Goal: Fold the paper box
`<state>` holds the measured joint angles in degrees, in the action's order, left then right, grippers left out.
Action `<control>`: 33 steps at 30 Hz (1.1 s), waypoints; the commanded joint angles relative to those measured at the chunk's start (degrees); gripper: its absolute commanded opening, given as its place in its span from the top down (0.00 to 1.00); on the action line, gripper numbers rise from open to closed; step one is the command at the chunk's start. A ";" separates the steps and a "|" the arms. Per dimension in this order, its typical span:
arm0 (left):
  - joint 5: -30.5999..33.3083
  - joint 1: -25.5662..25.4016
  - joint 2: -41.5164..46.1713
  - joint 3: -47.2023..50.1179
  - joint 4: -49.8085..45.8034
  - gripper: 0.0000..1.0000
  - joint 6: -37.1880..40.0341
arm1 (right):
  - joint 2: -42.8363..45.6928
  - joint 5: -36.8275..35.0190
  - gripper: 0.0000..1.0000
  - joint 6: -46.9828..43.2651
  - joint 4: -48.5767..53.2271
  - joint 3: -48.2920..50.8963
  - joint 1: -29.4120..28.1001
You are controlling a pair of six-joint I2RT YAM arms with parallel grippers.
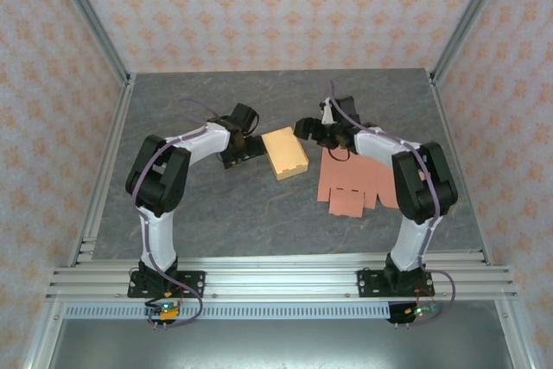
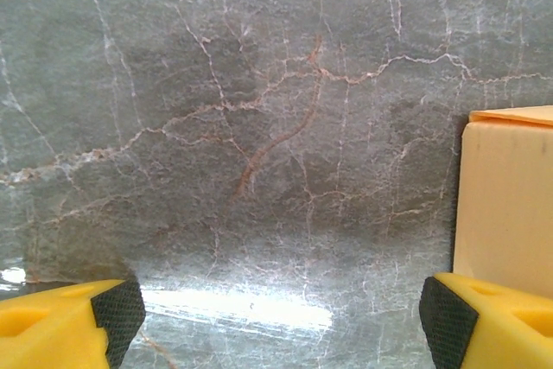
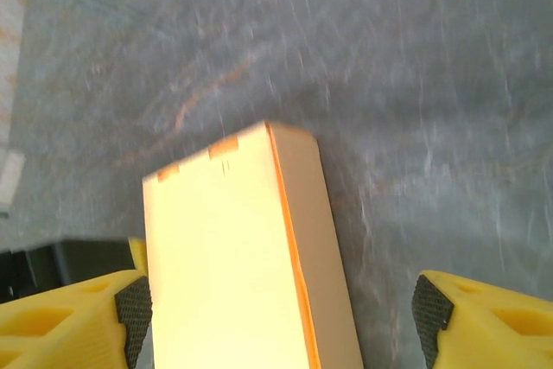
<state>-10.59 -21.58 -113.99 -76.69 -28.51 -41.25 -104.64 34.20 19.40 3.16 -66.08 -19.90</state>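
A cream paper box [image 1: 285, 152], folded shut, lies on the grey marble table between the two arms. My left gripper [image 1: 246, 146] hovers just left of it, open; in the left wrist view nothing lies between its fingers [image 2: 281, 317], and the box's side [image 2: 510, 196] shows at the right edge above the right fingertip. My right gripper [image 1: 313, 130] is at the box's far right corner. It stands open [image 3: 281, 317] over the box [image 3: 233, 265], whose left edge is close to the left pad [image 3: 134, 313], while a wide gap separates it from the right pad.
A flat pinkish cardboard cutout [image 1: 354, 181] with tabs lies on the table under the right arm. Aluminium rails [image 1: 276, 278] run along the near edge, and patterned walls enclose the other three sides.
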 commanded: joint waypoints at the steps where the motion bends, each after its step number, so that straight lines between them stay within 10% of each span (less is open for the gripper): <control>1: 0.18 1.15 -3.03 2.51 6.26 0.11 2.14 | 4.95 -4.39 0.21 1.51 5.19 3.15 -1.35; 15: -1.87 0.41 -5.43 2.07 7.33 0.11 0.74 | -1.98 -3.56 0.22 8.15 3.70 -5.24 -14.17; 33: -1.01 0.41 -4.42 1.98 5.92 0.10 1.70 | 6.58 -10.44 0.15 -1.22 7.12 3.56 -6.60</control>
<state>-11.60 -21.39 -113.73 -76.03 -27.68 -40.49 -96.73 23.05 19.68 11.84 -64.84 -28.21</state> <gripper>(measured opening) 0.895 0.844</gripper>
